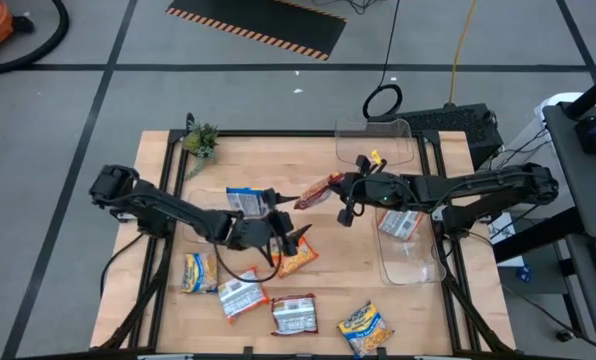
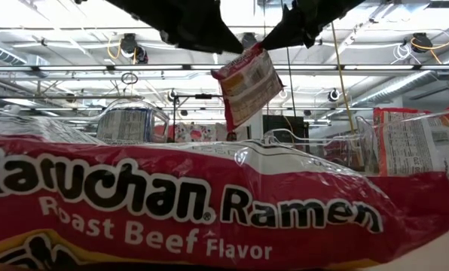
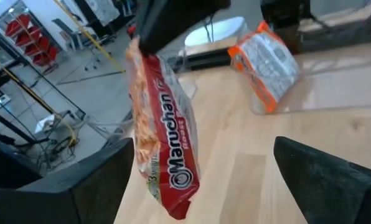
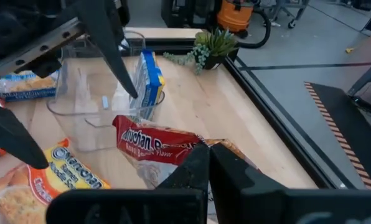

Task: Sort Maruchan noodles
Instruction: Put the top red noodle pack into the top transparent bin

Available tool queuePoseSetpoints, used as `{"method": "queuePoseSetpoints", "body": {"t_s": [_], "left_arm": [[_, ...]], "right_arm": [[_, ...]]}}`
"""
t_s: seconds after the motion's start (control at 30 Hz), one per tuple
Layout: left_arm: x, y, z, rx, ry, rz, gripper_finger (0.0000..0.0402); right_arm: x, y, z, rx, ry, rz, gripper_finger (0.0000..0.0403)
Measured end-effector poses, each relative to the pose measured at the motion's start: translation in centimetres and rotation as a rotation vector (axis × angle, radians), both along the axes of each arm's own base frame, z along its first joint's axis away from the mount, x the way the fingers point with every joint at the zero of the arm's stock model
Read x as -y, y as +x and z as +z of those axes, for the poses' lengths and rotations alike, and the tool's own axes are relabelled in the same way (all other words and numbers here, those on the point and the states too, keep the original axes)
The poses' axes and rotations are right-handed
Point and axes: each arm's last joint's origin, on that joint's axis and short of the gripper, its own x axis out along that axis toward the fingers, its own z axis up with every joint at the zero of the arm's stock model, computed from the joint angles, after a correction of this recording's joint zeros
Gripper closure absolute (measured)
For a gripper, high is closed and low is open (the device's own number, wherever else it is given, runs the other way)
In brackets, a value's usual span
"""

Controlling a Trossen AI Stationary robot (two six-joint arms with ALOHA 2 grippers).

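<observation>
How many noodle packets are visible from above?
8 packets: one held by the right gripper, one in the left bin, one in the right bin, one by the left gripper, four near the front edge. Arms may hide more.

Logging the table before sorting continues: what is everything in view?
red packet: one, red, hanging above table centre.
orange packet: one, orange, on table below left gripper.
yellow packets: two, yellow, near edge, left and right.
silver-white packets: two, near edge, middle.
binned packets: two; blue-white in left bin, orange-white in right bin.
clear bins: apparently three; left, far right, right.
plant: one, green, far left corner.
left gripper: open, centre.
right gripper: shut on red packet.
</observation>
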Motion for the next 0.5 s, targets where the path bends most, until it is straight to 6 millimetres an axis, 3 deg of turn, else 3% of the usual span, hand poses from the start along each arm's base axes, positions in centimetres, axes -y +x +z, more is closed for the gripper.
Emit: {"method": "queuePoseSetpoints", "body": {"t_s": [0.2,0.4,0.5], "left_arm": [[0.7,-0.5,0.4,-0.004,0.038,0.025,0.001],[0.4,-2.6,2.3,0.048,-0.211,0.031,0.0022],[0.3,-3.4,2.8,0.038,-0.238,0.031,0.004]], "right_arm": [[0.6,-0.7,0.7,-0.005,-0.058,0.006,0.0403],[1.6,-1.8,1.9,0.017,-0.109,-0.012,0.0403],[2.2,-2.3,2.4,0.023,-0.14,-0.021,0.0403]]}}
